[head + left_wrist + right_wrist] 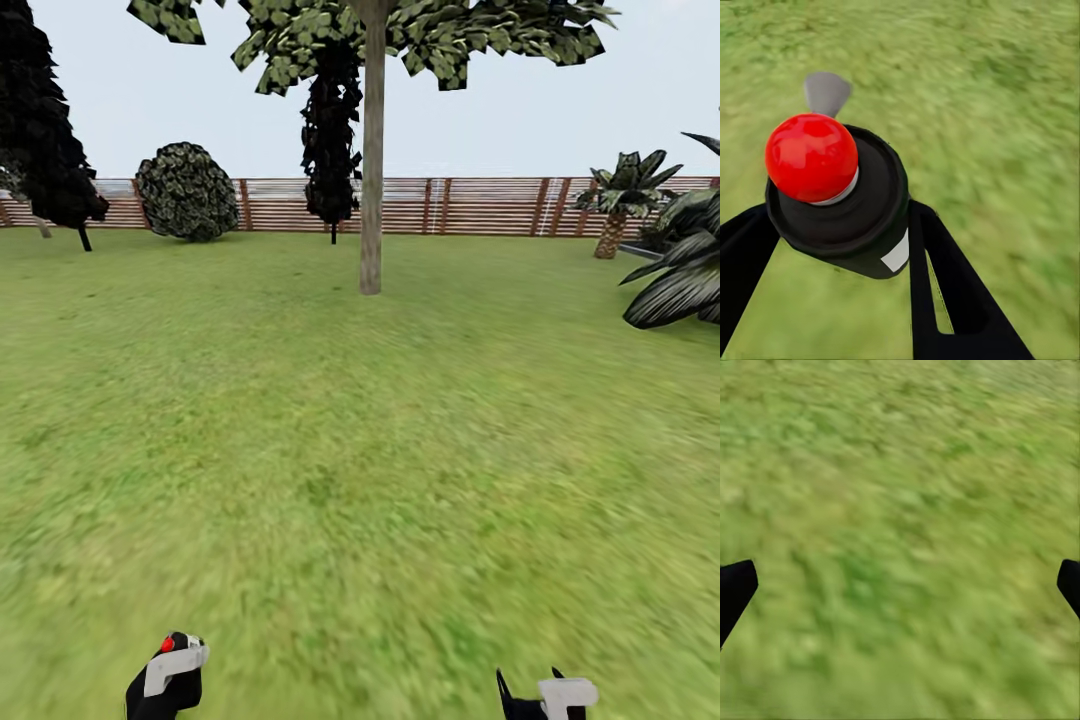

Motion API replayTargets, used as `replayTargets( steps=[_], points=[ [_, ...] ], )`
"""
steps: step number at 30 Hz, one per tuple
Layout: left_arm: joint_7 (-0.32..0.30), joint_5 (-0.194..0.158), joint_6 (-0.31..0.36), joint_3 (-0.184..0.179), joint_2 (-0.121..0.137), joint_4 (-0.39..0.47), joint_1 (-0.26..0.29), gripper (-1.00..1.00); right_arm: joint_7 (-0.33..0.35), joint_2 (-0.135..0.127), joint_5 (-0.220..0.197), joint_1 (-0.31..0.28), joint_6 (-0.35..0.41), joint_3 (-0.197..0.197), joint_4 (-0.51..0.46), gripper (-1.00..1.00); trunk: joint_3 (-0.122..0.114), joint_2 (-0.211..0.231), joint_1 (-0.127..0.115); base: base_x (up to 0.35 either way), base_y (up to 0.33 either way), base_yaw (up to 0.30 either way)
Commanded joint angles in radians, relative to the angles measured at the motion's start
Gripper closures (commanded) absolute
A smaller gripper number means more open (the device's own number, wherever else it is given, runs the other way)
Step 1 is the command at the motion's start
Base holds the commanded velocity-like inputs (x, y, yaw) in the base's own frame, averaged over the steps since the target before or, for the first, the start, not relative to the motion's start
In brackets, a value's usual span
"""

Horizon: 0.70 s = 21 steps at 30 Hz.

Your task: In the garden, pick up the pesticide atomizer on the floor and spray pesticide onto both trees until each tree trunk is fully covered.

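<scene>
Left gripper [832,255] clamped on the pesticide atomizer [844,202]: black fingers [952,292] pressed against either side of a black body topped by a red ball cap [811,157], a grey nozzle piece [826,91] poking out beyond the cap. In the head view, same atomizer [170,672] low in the picture, red dot and white patch showing, well short of the tree trunk [372,150]. Right gripper [900,585] spread wide, holding nothing, black fingertips [735,589] far apart over blurred lawn [900,510]; also seen from the head camera [548,698], off to the right of the atomizer. Trunk standing upright far ahead on the grass [350,420], grey-beige, blocky green leaves [400,30] overhead. Behind the trunk, a brown slatted fence [480,205]. Left of the trunk, a round dark bush [187,191] against the fence and a near-black tree [40,120] further left; just beside the trunk, another dark thin-stemmed tree [331,140]. Right of the trunk, a short palm [618,200] by the fence and broad striped leaves [680,270] nearer.
</scene>
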<state>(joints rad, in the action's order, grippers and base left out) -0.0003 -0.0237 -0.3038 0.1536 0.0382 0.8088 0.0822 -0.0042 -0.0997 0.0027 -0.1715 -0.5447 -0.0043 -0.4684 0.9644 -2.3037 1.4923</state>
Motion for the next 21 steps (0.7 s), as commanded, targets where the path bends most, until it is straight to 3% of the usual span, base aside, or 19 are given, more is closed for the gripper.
replayTargets(
  steps=[1, 21],
  points=[
    [-0.001, -0.002, -0.003, 0.000, 0.000, 0.000, 0.000, 1.00, 0.000, 0.000, 0.000, 0.000, -0.003, 0.000, 0.001, -1.00, 0.002, 0.000, 0.000, 0.338, 0.000, 0.000],
    [0.001, -0.002, -0.003, 0.000, 0.000, 0.000, 0.000, 1.00, 0.000, 0.000, 0.000, 0.000, -0.003, 0.000, 0.001, -1.00, 0.006, 0.000, 0.000, 0.338, 0.000, 0.000]
  ],
)
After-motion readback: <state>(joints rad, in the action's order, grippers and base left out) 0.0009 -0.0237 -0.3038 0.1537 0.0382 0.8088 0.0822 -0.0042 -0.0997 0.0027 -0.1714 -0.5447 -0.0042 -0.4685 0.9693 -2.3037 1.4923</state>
